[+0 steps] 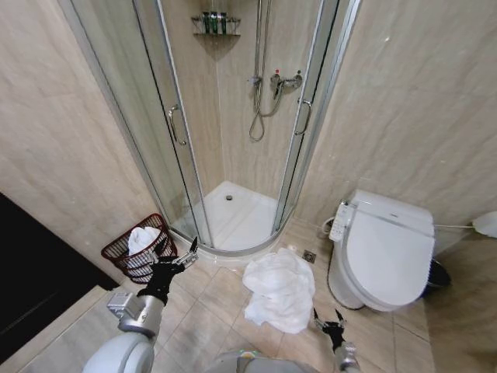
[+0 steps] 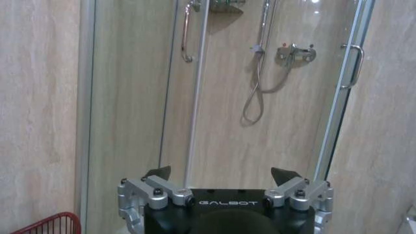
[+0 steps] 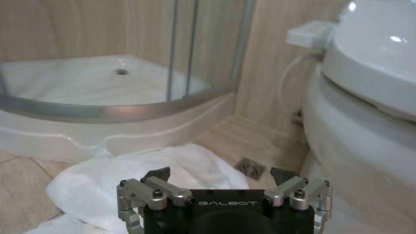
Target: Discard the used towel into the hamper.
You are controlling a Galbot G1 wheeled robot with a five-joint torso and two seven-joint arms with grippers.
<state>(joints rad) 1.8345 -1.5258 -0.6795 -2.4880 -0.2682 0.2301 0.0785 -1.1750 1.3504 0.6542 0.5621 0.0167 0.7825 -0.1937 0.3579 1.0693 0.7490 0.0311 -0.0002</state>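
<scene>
- A white towel [image 1: 279,290] lies crumpled on the tiled floor [image 1: 213,311], just in front of the curved sill of the shower cubicle [image 1: 233,225] and just beside the base of the toilet [image 1: 384,249].
- In the right wrist view the same towel [image 3: 130,180] spreads across the floor directly ahead of the right gripper [image 3: 221,176], with a small floor drain [image 3: 250,168] near its edge, by the toilet.
- The hamper [image 1: 140,249] stands on the floor at the left wall, in the corner where the wall meets the shower's glass panel; a bundle of white cloth [image 1: 144,241] already sits inside it, rising above the rim.
- A red piece of the hamper's rim [image 2: 55,223] also shows at the edge of the left wrist view.
- The left gripper [image 1: 185,256] is raised above the floor just beside the hamper, on its shower side, and points toward the glass; its fingers are spread and hold nothing.
- In the left wrist view the left gripper [image 2: 221,176] faces the shower door, hose and tap, its two dark fingertips [image 2: 159,172] standing well apart.
- The right gripper [image 1: 328,318] hangs low near the towel's right edge, between towel and toilet; its fingers are spread wide, empty, and not touching the cloth.
</scene>
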